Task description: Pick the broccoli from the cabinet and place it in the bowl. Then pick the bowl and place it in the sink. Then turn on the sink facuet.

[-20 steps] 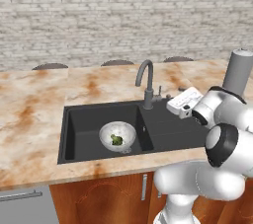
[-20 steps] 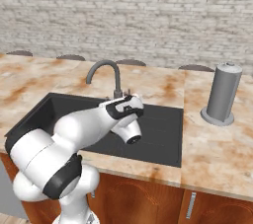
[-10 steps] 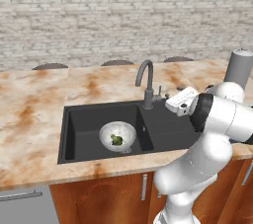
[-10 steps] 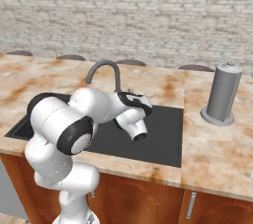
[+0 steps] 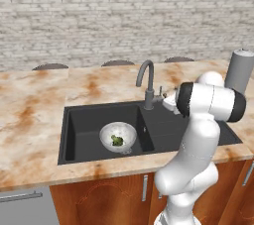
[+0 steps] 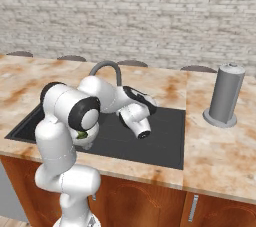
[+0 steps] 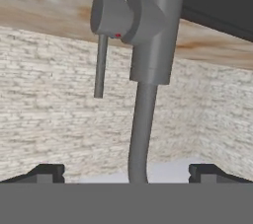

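The gripper point(image 7: 126, 171), fully open and empty, faces the sink faucet point(image 7: 148, 45) at frame centre; broccoli point(image 5: 117, 140) sits in the bowl point(image 5: 106, 135) in the sink point(image 5: 74, 125).

A glossy white arm point(image 5: 198, 135) built of fat rounded segments, with broad black bands ringing the joints, one band at the big shoulder-like joint and another nearer the wrist. The white hand ends in a dark round face point(image 6: 144, 132). Two small, blocky, dark grey fingers point(image 7: 47, 172) stand wide apart, their tips stepped at the inner corners
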